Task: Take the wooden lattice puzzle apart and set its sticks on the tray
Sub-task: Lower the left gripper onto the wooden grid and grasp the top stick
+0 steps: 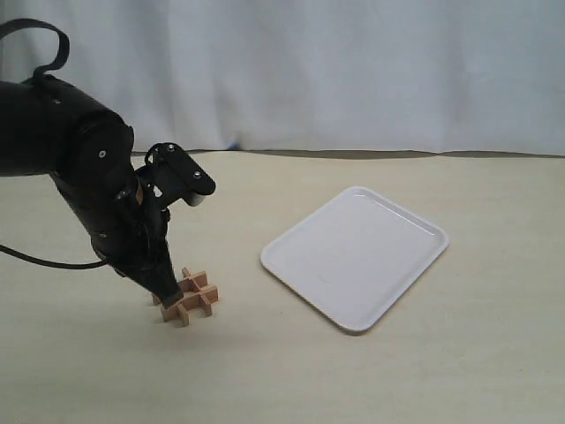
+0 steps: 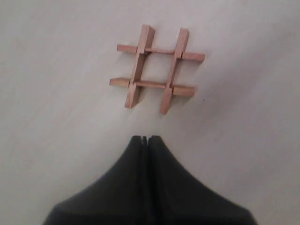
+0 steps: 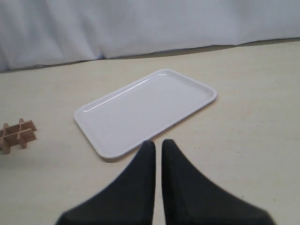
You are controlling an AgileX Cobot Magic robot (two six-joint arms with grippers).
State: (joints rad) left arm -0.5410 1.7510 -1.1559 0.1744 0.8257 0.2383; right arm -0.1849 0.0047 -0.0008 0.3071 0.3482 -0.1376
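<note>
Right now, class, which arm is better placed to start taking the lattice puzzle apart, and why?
Left. The left gripper hangs, jaws shut, right by the wooden lattice puzzle. The right gripper faces the tray, the puzzle only at its view's edge.

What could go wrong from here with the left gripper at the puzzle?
1. The left gripper is shut, close to the wooden lattice puzzle; advancing like this may shove it rather than grasp it.
2. All four sticks are interlocked and nothing holds the lattice down, so pulling one may lift the whole thing.
</note>
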